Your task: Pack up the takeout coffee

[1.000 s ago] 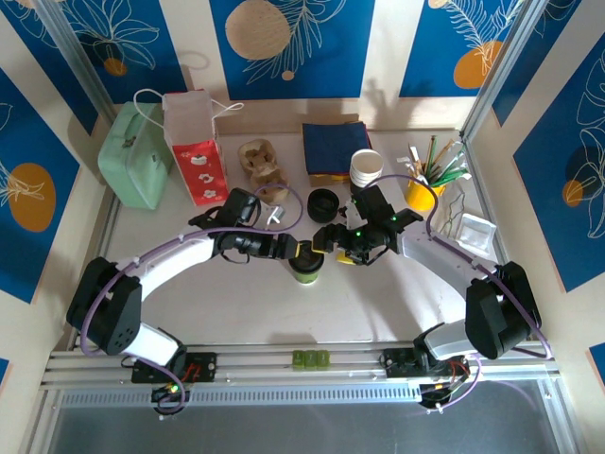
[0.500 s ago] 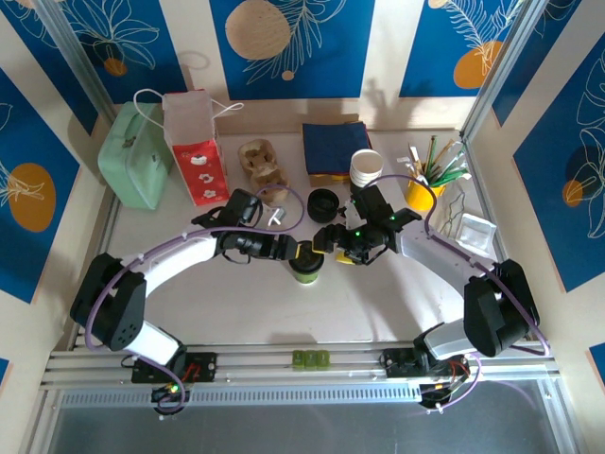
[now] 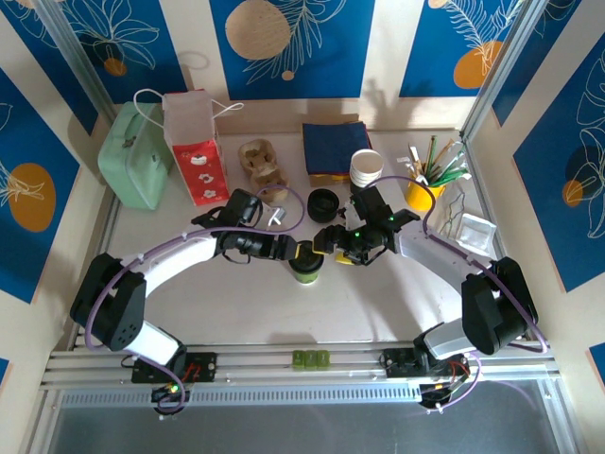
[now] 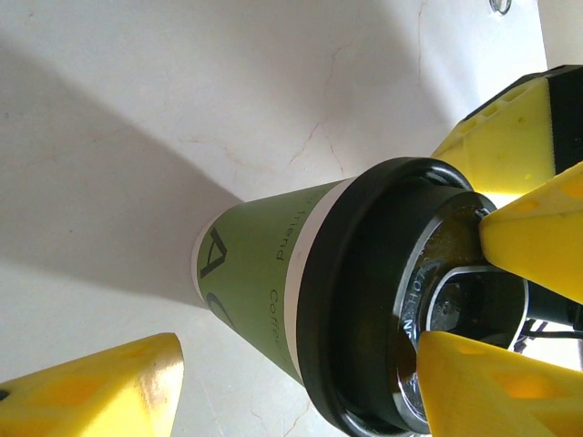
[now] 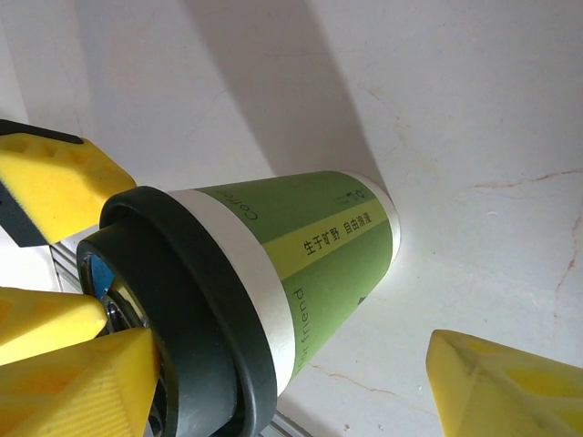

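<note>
The takeout coffee is a green paper cup with a white rim and a black lid, upright on the table's middle. In the left wrist view the cup stands between the fingers of my left gripper. One finger lies over the lid, the other is well apart from the wall. My right gripper straddles the cup the same way, one finger at the lid, one off the wall. From above, the left gripper and right gripper meet over the cup, both open.
At the back stand a mint case, a red-and-white paper bag, a cardboard cup carrier, blue napkins, a stack of white cups, spare black lids and a yellow cup of sticks.
The left arm's shoulder has shifted slightly. Both grippers stay at the cup's lid, and the cup has not moved.
</note>
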